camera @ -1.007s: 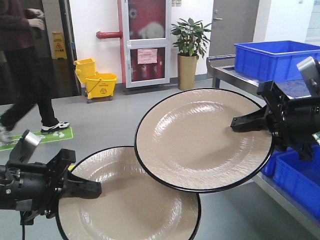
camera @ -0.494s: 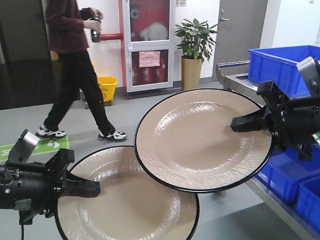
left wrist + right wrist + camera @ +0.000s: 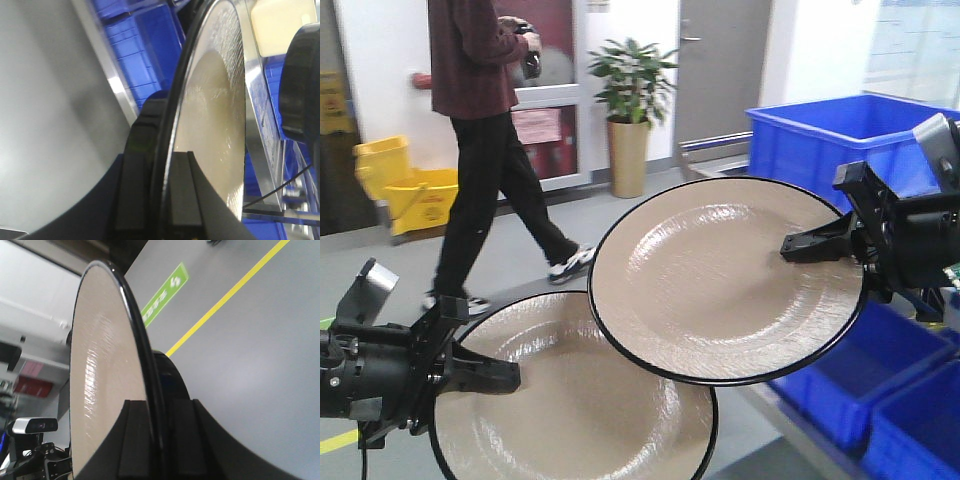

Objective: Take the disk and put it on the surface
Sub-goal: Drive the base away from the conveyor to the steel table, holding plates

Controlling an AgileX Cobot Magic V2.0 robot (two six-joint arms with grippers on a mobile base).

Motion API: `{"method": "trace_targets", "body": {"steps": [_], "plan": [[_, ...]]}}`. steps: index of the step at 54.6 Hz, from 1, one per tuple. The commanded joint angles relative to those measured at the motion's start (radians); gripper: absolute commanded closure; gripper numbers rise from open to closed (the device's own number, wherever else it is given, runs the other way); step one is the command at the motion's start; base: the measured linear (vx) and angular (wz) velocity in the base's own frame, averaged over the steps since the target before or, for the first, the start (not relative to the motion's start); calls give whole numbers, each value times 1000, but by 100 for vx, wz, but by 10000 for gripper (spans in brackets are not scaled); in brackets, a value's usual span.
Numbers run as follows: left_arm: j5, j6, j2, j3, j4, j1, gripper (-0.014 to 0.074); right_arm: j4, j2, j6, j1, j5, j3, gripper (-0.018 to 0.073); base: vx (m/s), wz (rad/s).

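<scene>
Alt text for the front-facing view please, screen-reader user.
Two black grippers each clamp a round beige black-rimmed plate by its edge: the left gripper holds the lower plate, the right gripper the higher plate, overlapping it. Behind, a person in dark clothes walks past a potted plant and blue plastic crates.

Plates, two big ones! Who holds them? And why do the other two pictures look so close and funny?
A robot with two arms holds them. The wide picture looks forward from the robot: its left gripper pinches the rim of the lower plate, its right gripper the upper plate, which overlaps it. The two close pictures come from small cameras on each wrist, so each plate shows edge-on between black fingers. A steel table edge shows; behind are blue bins and a walking person.
</scene>
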Motion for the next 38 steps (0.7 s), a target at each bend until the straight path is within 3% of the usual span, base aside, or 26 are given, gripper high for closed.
{"method": "trace_targets", "body": {"steps": [1, 38], "plan": [[10, -13, -40, -32, -124, -4, 598, 112, -39, 8, -3, -47, -41, 564, 43, -55], [6, -13, -40, -32, -124, -4, 598, 112, -39, 8, -3, -47, -41, 564, 39, -78]]}}
